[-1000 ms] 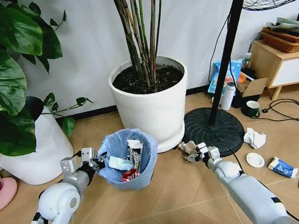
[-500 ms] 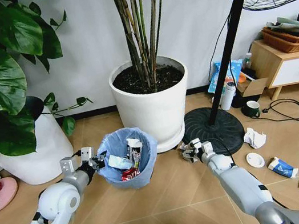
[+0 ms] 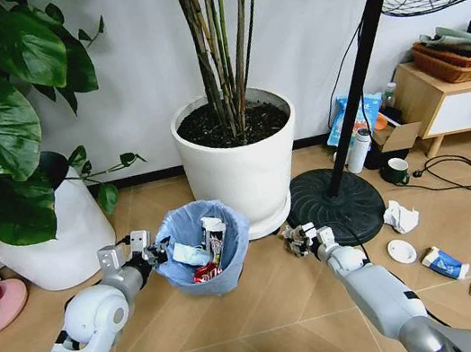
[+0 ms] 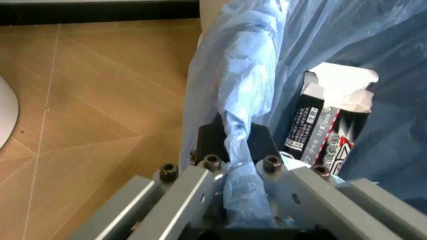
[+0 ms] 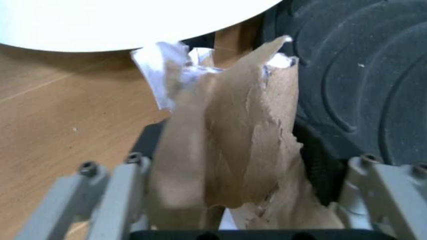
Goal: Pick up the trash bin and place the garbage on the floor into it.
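Left gripper (image 3: pixel 151 255) pinched the rim of the trash bin (image 3: pixel 201 249), steadying it on the floor (image 3: pixel 269 316). Right gripper (image 3: pixel 299 239) closing around crumpled brown paper (image 5: pixel 227 150) beside the fan base (image 3: pixel 336 204), for dropping in.

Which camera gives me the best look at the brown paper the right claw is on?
The right wrist view: torn brown paper stands between the claw's fingers. The head view shows it as a small scrap at the right claw, beside the fan base.
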Motion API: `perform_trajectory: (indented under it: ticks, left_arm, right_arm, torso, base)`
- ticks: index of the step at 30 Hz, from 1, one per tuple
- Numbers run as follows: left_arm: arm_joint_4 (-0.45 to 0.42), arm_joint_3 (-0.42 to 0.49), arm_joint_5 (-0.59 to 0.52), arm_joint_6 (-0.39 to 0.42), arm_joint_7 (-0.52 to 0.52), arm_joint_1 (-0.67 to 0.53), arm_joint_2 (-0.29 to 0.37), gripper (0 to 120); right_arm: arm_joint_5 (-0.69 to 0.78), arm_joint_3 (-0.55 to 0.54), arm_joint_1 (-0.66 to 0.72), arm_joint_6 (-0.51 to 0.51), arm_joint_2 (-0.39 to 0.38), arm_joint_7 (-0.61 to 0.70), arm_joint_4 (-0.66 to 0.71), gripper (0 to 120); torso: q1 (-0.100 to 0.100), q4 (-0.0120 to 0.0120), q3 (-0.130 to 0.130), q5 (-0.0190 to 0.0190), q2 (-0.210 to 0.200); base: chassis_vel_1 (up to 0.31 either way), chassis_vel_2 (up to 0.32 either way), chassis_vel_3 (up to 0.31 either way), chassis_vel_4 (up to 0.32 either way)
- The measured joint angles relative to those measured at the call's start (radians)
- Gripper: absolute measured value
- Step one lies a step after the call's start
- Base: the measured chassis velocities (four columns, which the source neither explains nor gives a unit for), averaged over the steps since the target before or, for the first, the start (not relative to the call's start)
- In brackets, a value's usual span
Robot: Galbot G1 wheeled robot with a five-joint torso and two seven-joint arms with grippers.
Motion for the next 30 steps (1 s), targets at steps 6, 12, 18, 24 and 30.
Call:
perform_trajectory:
  ticks: [6,12,18,24,30]
  left_arm:
    - [0.003,0.002,0.0,0.0,0.001,-0.002,0.002,0]
    - [0.003,0.003,-0.002,0.0,0.002,-0.004,0.005,0]
    - [0.001,0.001,-0.001,0.0,-0.001,0.001,0.004,0]
    - [-0.002,-0.004,0.001,0.0,-0.002,0.007,0.005,0]
    - [-0.006,-0.007,0.002,0.0,-0.003,0.01,0.003,0]
  right_arm:
    - [-0.014,0.0,0.008,0.005,0.01,-0.004,-0.02,26]
    - [-0.019,0.003,0.001,0.008,0.013,-0.004,-0.02,5]
    - [0.007,0.0,-0.037,-0.014,-0.003,0.008,0.06,0]
    - [0.034,-0.022,-0.115,-0.038,-0.051,0.008,0.196,0]
    - [0.032,-0.006,-0.184,-0.033,-0.093,0.011,0.327,0]
  torso:
    - [0.0,0.0,0.0,-0.0001,0.0]
    - [0.0,0.0,0.0,0.0,0.0]
    - [0.0,0.0001,0.0,-0.0001,0.0]
    - [0.0,-0.0001,0.0,0.0,0.0]
    - [0.0,0.0001,0.0,0.0,0.0]
  base:
    - [0.0,0.0,0.0,0.0]
    - [0.0,0.0,0.0,0.0]
    - [0.0,0.0,0.0,0.0]
    - [0.0,0.0,0.0,0.0]
    - [0.0,0.0,0.0,0.0]
